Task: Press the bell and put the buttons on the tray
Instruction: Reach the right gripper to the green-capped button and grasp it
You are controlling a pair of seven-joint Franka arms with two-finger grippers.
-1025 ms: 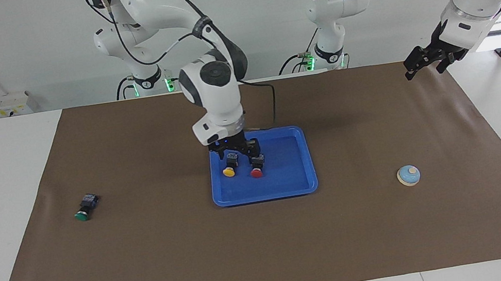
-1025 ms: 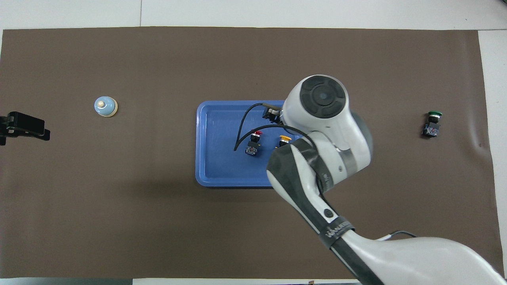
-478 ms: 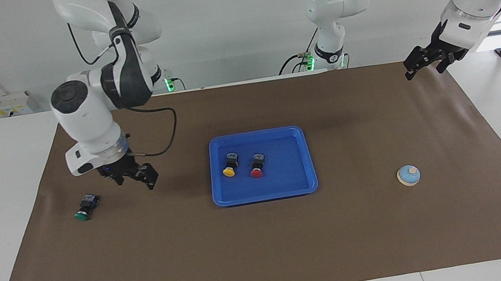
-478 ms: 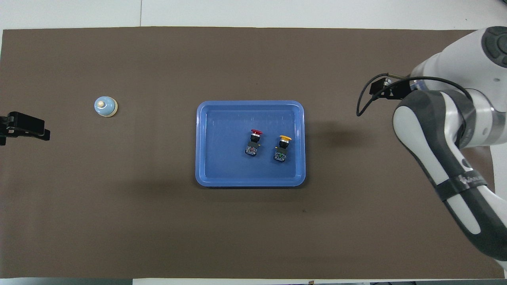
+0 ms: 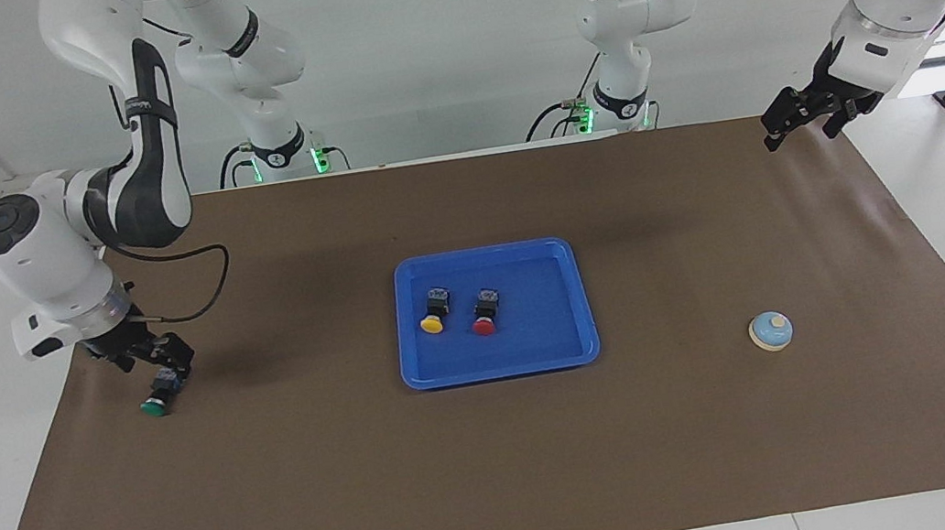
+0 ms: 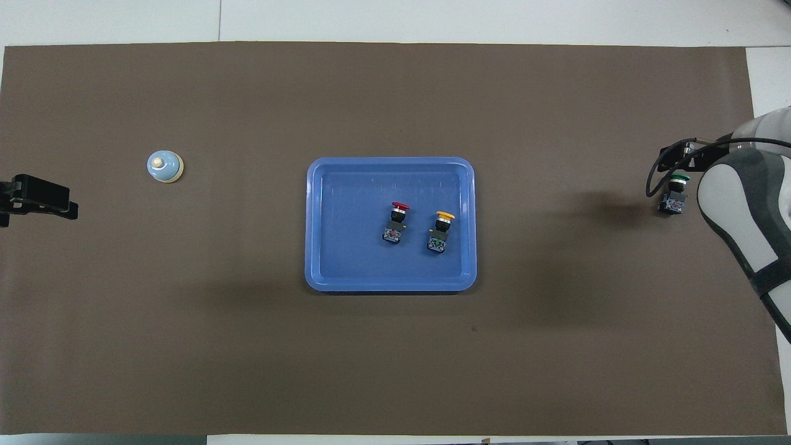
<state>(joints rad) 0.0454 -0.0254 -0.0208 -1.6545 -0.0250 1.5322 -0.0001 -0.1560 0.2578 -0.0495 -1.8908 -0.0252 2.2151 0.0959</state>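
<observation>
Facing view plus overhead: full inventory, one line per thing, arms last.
tray: 1, bright blue, middle of the brown mat.
yellow button: 1, black body, in the tray.
red button: 1, black body, in the tray beside the yellow button.
green button: 1, black body, on the mat at the right arm's end.
bell: 1, light blue with cream knob, on the mat toward the left arm's end.
brown mat: 1, covers the white table.
right pincer: still raised, above the green button.
left pincer: raised over the mat's edge, waiting.
</observation>
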